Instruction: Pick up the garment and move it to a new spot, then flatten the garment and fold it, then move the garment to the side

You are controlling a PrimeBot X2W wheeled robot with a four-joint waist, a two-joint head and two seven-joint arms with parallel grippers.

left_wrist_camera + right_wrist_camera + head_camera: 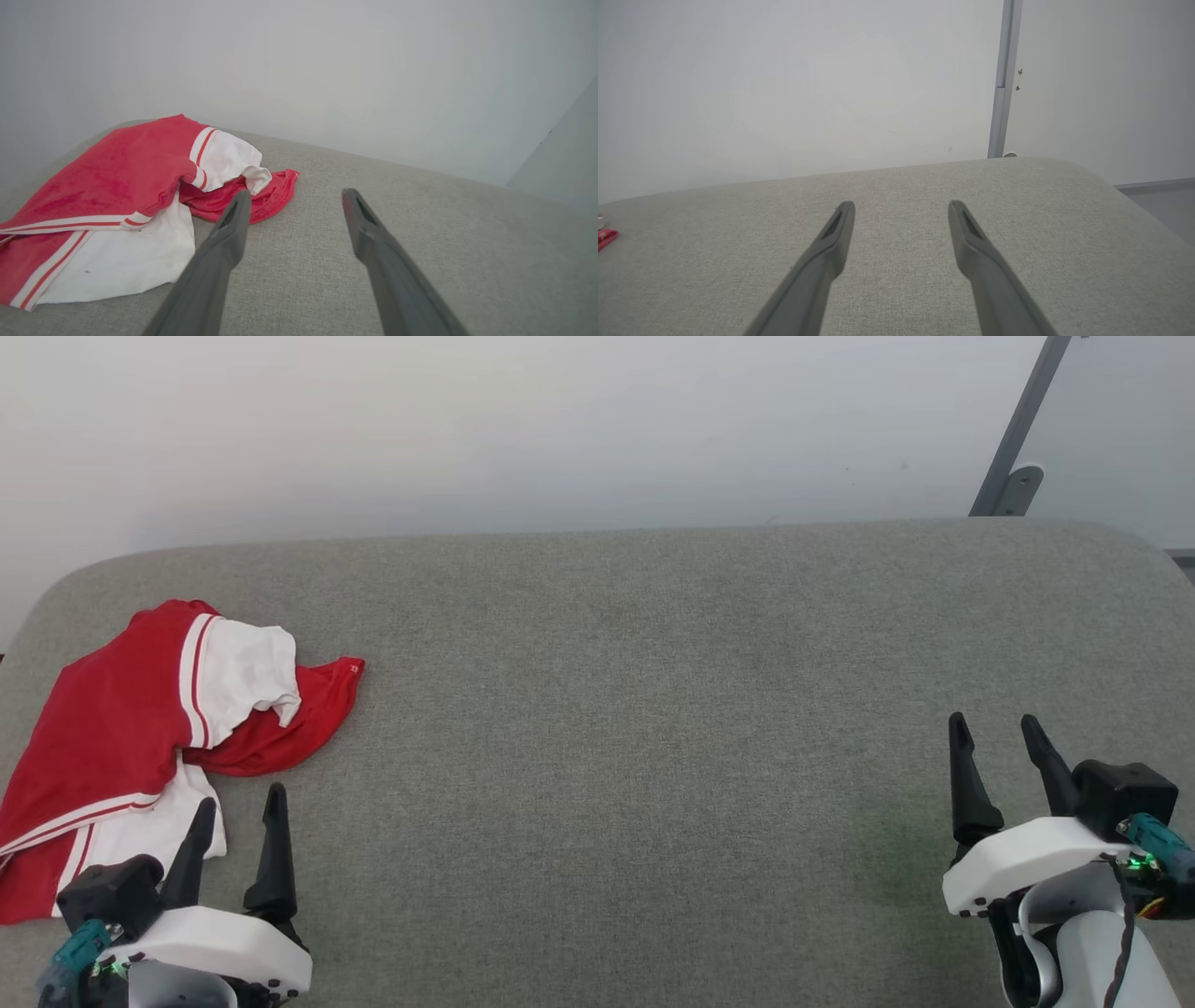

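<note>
Left end effector (241,794) and right end effector (992,718) gape empty; crumpled red garment (112,719) shows white striped-trim sleeves.

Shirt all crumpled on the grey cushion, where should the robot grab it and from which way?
Probably the white sleeve bunched on top of the shirt. It stands up in a loose fold, so it is easy to pinch, while the flat parts lie tight on the cushion. Come down from the near side with the open left hand, which sits closest.
</note>
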